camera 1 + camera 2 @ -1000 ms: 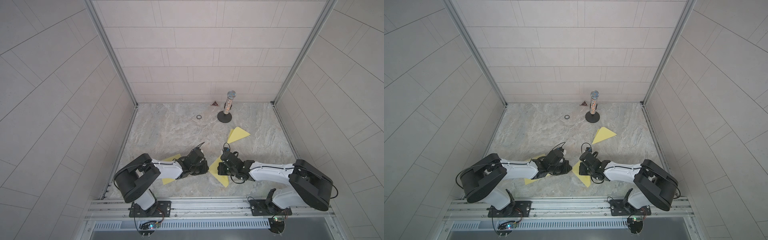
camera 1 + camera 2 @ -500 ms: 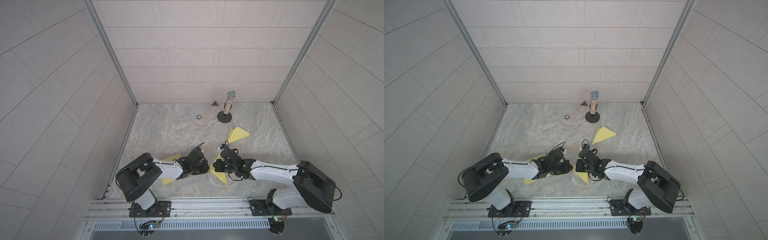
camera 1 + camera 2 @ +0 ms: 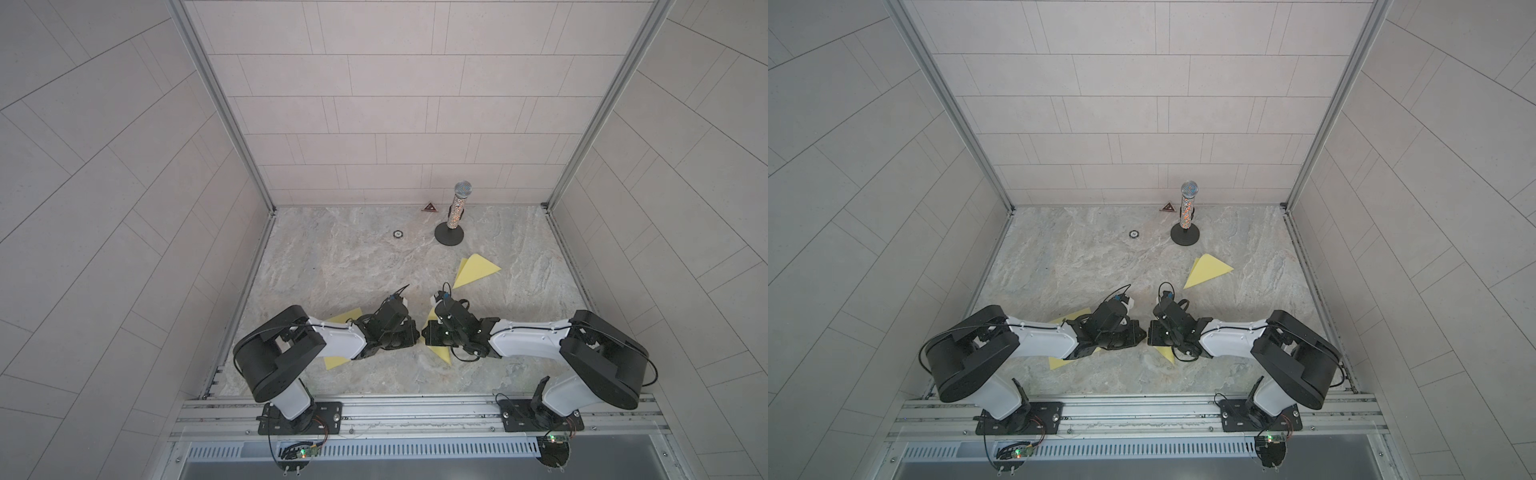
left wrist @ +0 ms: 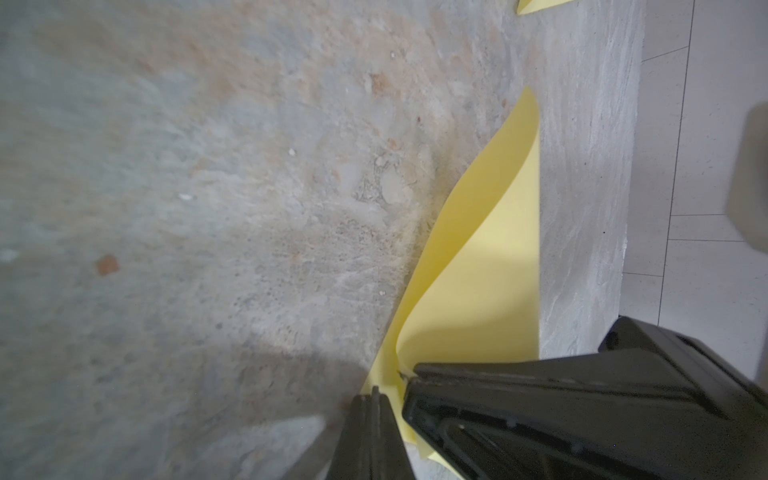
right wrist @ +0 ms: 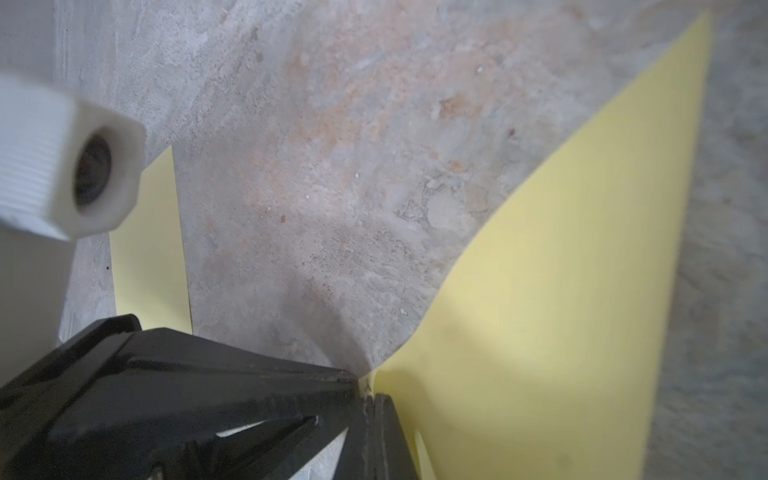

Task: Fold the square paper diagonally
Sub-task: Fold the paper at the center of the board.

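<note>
While both grippers have hold of the paper, no finished diagonal fold shows on it.

Finding: the paper (image 5: 561, 291) is raised where it is pinched and bows up off the table (image 3: 353, 266) in a soft curve. Neither wrist view shows a sharp crease.

Judgement: the task is past its middle. What is left is to line the raised corner up with the opposite one, lay the sheet flat and press the crease.

Tools: the left gripper (image 4: 395, 386) is fully closed, with a yellow edge nipped between its jaws. The right gripper (image 5: 368, 392) is likewise fully closed on a yellow edge. In both top views the two tips meet almost nose to nose at the middle of the near half of the table. I therefore judge that they hold one and the same sheet, though the arms hide the join.

Position: the paper lies beneath the right gripper, with one corner reaching toward the near edge of the table. A second sheet (image 3: 336, 362) lies under the left arm. A folded triangle (image 3: 476, 269) rests well apart, farther back.
</note>
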Controlling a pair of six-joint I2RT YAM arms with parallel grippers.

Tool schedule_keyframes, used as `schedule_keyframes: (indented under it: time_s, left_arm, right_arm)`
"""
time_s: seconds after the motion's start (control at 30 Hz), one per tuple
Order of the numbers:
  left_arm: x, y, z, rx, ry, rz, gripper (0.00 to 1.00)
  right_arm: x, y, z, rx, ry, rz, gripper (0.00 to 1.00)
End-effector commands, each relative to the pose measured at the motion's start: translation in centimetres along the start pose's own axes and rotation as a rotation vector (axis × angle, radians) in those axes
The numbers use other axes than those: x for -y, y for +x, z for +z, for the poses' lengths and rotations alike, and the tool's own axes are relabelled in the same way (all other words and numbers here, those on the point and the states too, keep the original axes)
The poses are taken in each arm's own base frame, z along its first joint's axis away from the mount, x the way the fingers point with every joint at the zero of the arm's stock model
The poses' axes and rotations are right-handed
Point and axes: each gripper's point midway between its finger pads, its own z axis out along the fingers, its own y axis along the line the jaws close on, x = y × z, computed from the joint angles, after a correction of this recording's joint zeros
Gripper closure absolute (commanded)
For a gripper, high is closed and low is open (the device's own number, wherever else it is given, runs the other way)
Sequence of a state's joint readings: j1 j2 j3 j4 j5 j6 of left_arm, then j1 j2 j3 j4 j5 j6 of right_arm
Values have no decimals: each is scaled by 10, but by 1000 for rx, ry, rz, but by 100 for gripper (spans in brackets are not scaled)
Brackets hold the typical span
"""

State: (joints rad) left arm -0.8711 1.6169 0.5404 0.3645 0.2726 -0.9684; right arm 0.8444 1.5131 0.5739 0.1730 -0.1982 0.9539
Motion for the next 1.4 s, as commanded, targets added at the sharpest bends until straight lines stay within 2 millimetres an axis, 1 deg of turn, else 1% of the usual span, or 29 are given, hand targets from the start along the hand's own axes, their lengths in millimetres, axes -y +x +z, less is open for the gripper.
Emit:
schedule_keyframes:
  time_s: [0.0,0.5,1.37]
  left_arm:
    - [-46,23,3,-62,-151,-25,100]
    - [-47,23,3,-63,-154,-27,100]
    - [-47,23,3,-59,-153,-30,100]
  right_arm:
    - [3,1,1,12,13,-17,100]
    - [12,-1,4,23,44,-29,100]
    - [28,11,10,7,68,-1,100]
